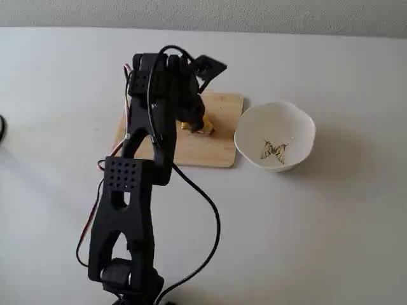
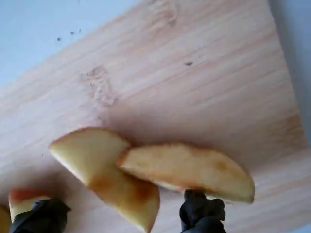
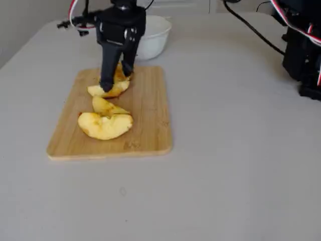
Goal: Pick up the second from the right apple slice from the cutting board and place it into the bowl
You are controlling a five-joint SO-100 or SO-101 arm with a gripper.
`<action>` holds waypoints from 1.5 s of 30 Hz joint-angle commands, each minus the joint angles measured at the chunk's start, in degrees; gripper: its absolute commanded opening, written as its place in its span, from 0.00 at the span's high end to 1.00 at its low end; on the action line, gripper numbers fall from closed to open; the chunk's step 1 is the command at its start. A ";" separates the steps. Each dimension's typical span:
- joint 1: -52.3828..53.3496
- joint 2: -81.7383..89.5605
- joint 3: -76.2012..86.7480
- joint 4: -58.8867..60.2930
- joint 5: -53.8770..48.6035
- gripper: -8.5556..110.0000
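Several pale yellow apple slices lie on the wooden cutting board (image 3: 145, 125). My gripper (image 3: 117, 80) is lowered, open, over the two slices (image 3: 114, 92) at the board's far end, nearest the bowl (image 3: 155, 40). In the wrist view two overlapping apple slices (image 2: 189, 167) lie just ahead of the spread fingertips (image 2: 201, 213), and the lower slice's tip (image 2: 131, 194) reaches between them. A red-skinned slice (image 2: 22, 198) touches the left fingertip. In a fixed view from behind the arm, the gripper (image 1: 194, 117) hides most of the cutting board (image 1: 219, 152); one apple slice (image 1: 203, 127) shows beside it. I cannot tell which slice is second from the right.
The white bowl (image 1: 254, 130) with a butterfly print stands just right of the board. Two more slices (image 3: 105, 124) lie nearer the board's middle. The arm's black cable (image 1: 210, 210) trails over the table. Dark equipment (image 3: 303, 55) stands at the right edge of a fixed view.
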 commanded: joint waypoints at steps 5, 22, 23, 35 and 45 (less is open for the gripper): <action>-1.23 -0.70 -5.89 -0.97 2.72 0.66; -0.18 -8.88 -5.89 -9.05 1.67 0.90; -0.09 -9.05 -5.89 -9.05 1.58 0.93; -2.64 -5.54 -21.62 -2.20 10.28 0.93; 11.25 9.76 -21.62 3.52 14.59 0.93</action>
